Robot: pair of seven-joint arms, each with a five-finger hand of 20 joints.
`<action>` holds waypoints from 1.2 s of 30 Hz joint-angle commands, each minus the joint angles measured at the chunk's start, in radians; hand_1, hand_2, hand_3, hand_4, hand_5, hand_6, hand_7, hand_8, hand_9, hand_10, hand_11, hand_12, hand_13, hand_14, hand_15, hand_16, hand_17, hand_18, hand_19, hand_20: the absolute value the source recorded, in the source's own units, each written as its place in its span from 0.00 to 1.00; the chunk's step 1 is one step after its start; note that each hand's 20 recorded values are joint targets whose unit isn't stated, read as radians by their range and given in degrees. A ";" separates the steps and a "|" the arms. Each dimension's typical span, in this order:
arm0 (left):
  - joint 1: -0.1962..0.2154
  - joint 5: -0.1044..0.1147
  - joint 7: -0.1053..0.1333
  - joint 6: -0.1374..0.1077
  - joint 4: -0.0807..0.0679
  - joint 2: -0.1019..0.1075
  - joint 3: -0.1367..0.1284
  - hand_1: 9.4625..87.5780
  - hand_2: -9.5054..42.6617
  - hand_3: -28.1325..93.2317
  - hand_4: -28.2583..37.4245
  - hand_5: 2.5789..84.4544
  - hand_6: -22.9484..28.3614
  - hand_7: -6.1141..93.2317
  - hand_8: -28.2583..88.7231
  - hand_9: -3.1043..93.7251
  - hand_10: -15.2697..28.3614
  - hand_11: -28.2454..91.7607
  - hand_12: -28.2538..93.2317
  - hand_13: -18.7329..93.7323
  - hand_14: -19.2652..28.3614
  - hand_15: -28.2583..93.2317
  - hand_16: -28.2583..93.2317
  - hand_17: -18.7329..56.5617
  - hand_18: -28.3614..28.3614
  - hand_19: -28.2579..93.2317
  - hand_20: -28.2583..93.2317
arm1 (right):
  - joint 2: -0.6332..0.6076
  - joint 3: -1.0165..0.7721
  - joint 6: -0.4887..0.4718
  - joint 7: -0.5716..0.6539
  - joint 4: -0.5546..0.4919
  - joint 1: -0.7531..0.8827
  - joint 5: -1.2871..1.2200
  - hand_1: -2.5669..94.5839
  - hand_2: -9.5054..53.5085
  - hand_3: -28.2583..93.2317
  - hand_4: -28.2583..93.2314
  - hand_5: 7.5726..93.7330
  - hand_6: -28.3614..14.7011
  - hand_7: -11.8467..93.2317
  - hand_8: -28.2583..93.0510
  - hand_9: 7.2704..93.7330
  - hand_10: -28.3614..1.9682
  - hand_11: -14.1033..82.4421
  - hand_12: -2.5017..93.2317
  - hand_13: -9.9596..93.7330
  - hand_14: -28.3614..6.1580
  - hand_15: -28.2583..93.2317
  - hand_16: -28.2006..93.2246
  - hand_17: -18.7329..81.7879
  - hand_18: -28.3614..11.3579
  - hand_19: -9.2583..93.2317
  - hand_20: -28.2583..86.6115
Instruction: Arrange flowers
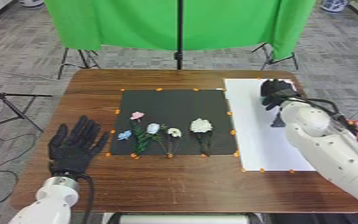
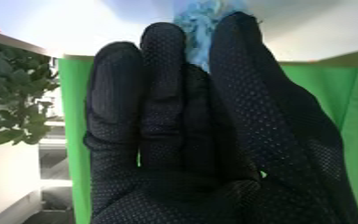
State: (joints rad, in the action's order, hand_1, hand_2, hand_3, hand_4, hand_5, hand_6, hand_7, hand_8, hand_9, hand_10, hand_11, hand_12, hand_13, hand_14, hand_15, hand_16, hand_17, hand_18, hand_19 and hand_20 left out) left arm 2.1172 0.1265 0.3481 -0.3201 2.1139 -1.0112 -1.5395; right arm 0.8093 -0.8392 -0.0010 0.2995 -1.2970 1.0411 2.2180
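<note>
My right hand (image 1: 278,92) is over the upper part of the white board, with a bit of blue-green at its side. In the right wrist view my right hand (image 2: 171,145) has its thumb and fingers close together on either side of a pale blue, textured flower (image 2: 196,25), partly hidden by them. A pink flower (image 1: 137,115), a blue flower (image 1: 124,135), a pale flower (image 1: 153,128), a small white flower (image 1: 174,132) and a fuller white flower (image 1: 201,126) lie on the black mat. My left hand (image 1: 72,150) rests open left of the mat.
The black mat (image 1: 171,102) and the white board (image 1: 269,157) lie side by side on the brown table (image 1: 171,185), with orange markers along their edges. A dark grey patch shows on the board beside my right forearm. A green curtain (image 1: 122,25) hangs behind the table.
</note>
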 commanded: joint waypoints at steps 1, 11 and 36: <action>0.011 -0.001 -0.011 0.004 -0.001 0.002 0.001 0.24 0.44 0.85 0.00 0.54 0.59 0.27 0.15 0.46 0.71 0.50 0.34 0.46 0.73 0.68 0.19 0.19 0.76 0.57 0.40 | -0.102 0.037 0.160 0.025 -0.140 0.036 -0.044 0.71 0.00 0.74 0.00 0.61 0.70 0.61 0.27 0.72 0.70 0.44 0.56 0.74 0.78 0.62 0.61 0.70 0.49 0.85 0.50; 0.014 0.004 0.013 -0.010 0.017 0.025 -0.028 0.24 0.44 0.85 0.00 0.55 0.59 0.27 0.15 0.46 0.71 0.50 0.34 0.46 0.73 0.68 0.19 0.19 0.76 0.57 0.40 | -0.232 -0.032 0.092 0.088 -0.578 0.219 -0.247 0.70 0.00 0.76 0.00 0.62 0.69 0.59 0.28 0.73 0.65 0.41 0.57 0.73 0.76 0.62 0.60 0.69 0.46 0.87 0.51; 0.013 0.029 0.033 -0.040 0.025 0.017 -0.016 0.25 0.44 0.86 0.00 0.56 0.59 0.29 0.14 0.47 0.70 0.50 0.34 0.47 0.73 0.68 0.19 0.19 0.76 0.57 0.40 | -0.213 0.050 -0.018 0.066 -0.694 0.292 -0.148 0.67 0.00 0.79 0.00 0.53 0.63 0.50 0.25 0.67 0.57 0.34 0.50 0.67 0.67 0.63 0.57 0.61 0.31 0.89 0.53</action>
State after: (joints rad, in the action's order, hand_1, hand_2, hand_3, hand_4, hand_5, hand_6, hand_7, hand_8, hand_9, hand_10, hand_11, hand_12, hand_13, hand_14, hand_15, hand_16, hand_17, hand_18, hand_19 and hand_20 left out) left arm 2.1058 0.1502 0.3757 -0.3529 2.1330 -0.9903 -1.5517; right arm 0.5900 -0.7586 0.0352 0.3398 -1.9732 1.3028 2.0645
